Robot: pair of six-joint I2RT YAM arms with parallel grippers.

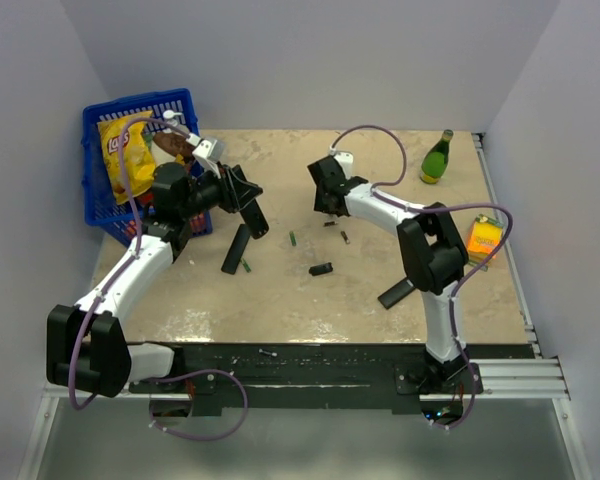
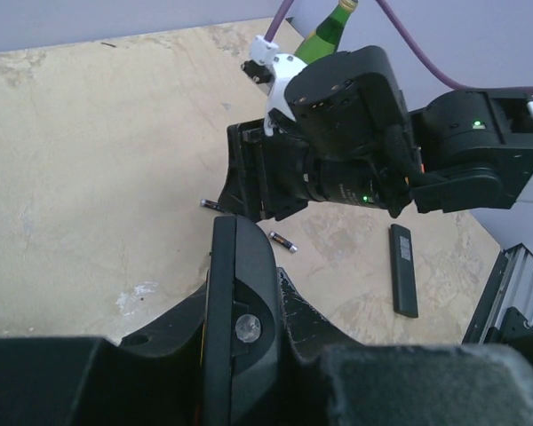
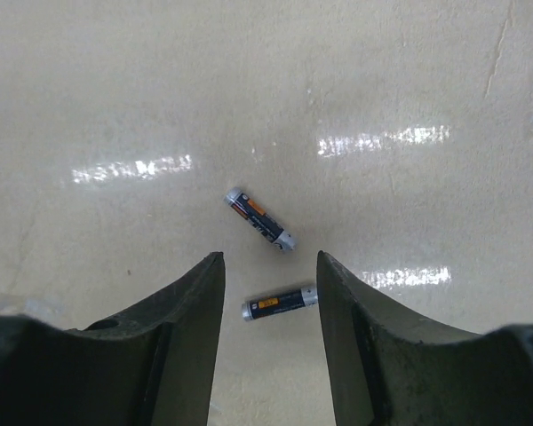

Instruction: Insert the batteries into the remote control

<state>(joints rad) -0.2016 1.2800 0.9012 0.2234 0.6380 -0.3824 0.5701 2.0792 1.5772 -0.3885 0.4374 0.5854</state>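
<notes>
My left gripper point(image 1: 248, 205) is shut on the black remote control point(image 2: 240, 293), held above the table at the left and seen end-on in the left wrist view. Two dark batteries with pale ends lie on the table at centre right point(image 1: 329, 223) point(image 1: 345, 237). My right gripper point(image 3: 269, 266) hangs open just over them. One battery point(image 3: 280, 303) lies crosswise between its fingertips without touching them, the other battery point(image 3: 260, 219) just beyond. A small black cover point(image 1: 321, 269) lies on the table nearer the front.
A second black remote point(image 1: 236, 248) lies below the left gripper, a third with a greyish face point(image 1: 396, 293) beside the right arm. Two small greenish sticks point(image 1: 292, 238) point(image 1: 246, 266) lie mid-table. Blue basket point(image 1: 98, 195) far left, green bottle point(image 1: 437, 157) and orange carton point(image 1: 483, 240) right.
</notes>
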